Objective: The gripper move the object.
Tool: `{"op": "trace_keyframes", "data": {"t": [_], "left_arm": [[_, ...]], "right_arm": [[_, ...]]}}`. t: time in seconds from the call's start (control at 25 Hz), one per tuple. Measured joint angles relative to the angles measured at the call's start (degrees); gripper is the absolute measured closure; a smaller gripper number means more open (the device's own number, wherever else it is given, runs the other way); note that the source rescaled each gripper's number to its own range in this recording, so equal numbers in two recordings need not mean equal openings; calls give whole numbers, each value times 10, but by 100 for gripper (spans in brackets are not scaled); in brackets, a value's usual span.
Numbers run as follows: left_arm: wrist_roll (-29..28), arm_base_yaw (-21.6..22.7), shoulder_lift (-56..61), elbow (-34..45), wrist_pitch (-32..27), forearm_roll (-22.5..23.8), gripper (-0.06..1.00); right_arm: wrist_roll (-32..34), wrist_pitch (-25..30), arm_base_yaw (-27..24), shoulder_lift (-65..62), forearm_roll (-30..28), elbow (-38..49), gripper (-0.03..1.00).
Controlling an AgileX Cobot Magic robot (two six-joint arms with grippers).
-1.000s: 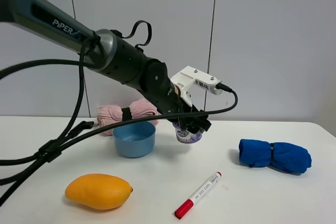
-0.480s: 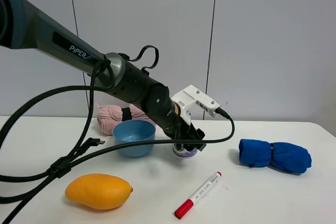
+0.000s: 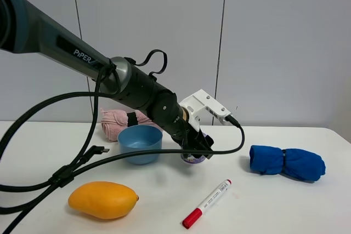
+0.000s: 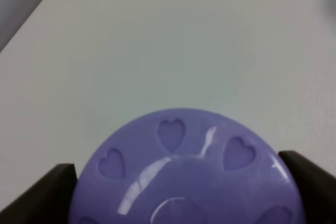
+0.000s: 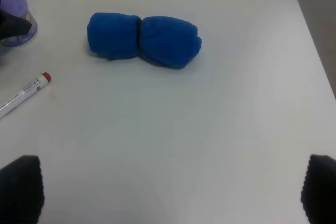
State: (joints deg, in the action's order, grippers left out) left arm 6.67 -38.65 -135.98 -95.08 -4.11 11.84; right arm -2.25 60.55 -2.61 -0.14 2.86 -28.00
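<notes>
We see our left tool (image 3: 195, 147) clamped on the tub (image 3: 193, 158), which is low at the counter (image 3: 263, 206), just beside the bowl (image 3: 140, 144). Our right tool (image 5: 170, 190) hangs with its jaws spread wide, holding nothing.

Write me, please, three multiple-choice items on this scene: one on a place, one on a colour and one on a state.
1. In the high view, the tub is:
A. inside the bowl
B. right of the bowl
C. left of the bowl

2. The cap of the marker is:
A. green
B. red
C. yellow

3. The left gripper is:
A. open, away from the tub
B. shut on the marker
C. shut on the tub

Key:
1 B: the tub shows just past the bowl's right rim, outside it.
2 B: the cap at the marker's near end is red.
3 C: the left wrist view shows a black jaw against each side of the tub.
</notes>
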Motion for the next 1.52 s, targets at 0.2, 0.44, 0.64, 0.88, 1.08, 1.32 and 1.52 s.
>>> {"op": "trace_keyframes", "data": {"t": [0.2, 0.44, 0.64, 0.88, 1.08, 1.32, 1.52], "left_arm": [[-1, 0, 0, -2, -13, 0, 94], [-31, 0, 0, -4, -21, 2, 69], [-46, 0, 0, -4, -23, 2, 51], [-48, 0, 1, -4, -18, 2, 8], [-62, 0, 1, -4, -17, 2, -3], [-67, 0, 16, -4, -20, 2, -3], [-67, 0, 64, -4, -56, 2, -4]], "right_arm": [[0, 0, 0, 0, 0, 0, -3], [0, 0, 0, 0, 0, 0, -3], [0, 0, 0, 0, 0, 0, -3], [0, 0, 0, 0, 0, 0, -3], [0, 0, 0, 0, 0, 0, -3], [0, 0, 0, 0, 0, 0, -3], [0, 0, 0, 0, 0, 0, -3]]}}
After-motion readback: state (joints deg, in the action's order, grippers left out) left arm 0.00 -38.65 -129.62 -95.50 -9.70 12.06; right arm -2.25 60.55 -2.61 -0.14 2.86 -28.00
